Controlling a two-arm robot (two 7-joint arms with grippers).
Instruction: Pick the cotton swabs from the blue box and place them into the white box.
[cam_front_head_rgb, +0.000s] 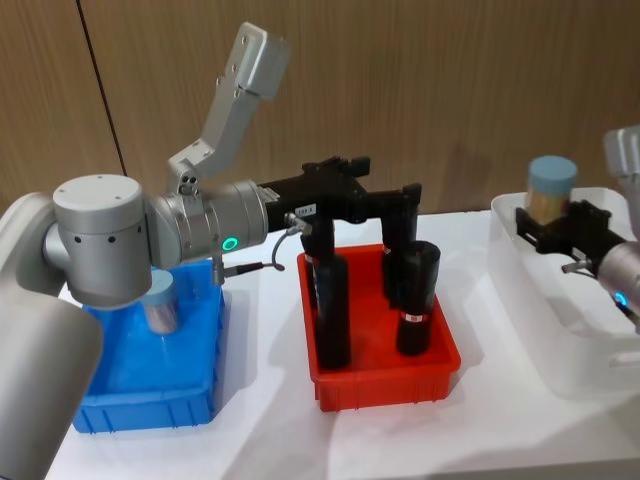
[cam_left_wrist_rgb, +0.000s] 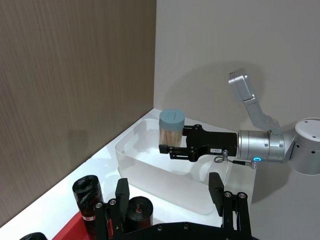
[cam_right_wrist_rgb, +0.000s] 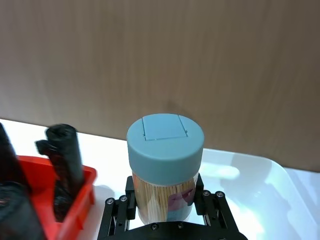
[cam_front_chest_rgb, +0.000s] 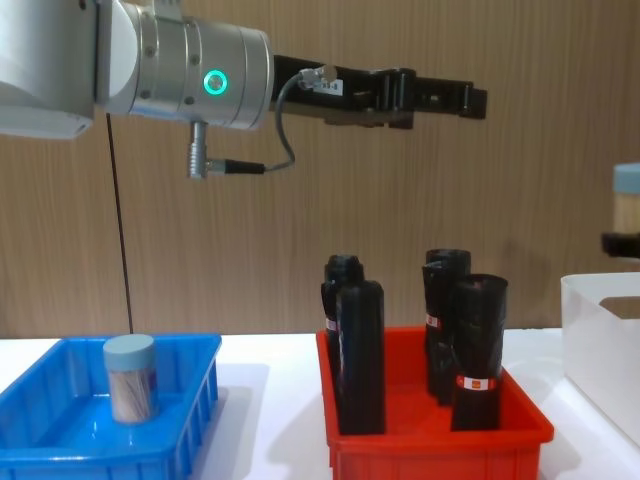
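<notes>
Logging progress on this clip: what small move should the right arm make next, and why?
Probably lower the right end effector straight down: it grips a cotton swab tub held above the white box, higher than its rim, so releasing there would drop it.

This looks like a robot lab: a white table (cam_front_head_rgb: 270, 420) sits in the corner of a wood-panelled wall (cam_front_head_rgb: 420, 80) and a grey wall (cam_left_wrist_rgb: 225, 35), bearing a blue bin (cam_front_head_rgb: 150, 412), a red bin (cam_front_head_rgb: 385, 385) and a white bin (cam_front_head_rgb: 570, 370) in a row, with a silver robot arm (cam_front_head_rgb: 200, 222) at each side.
</notes>
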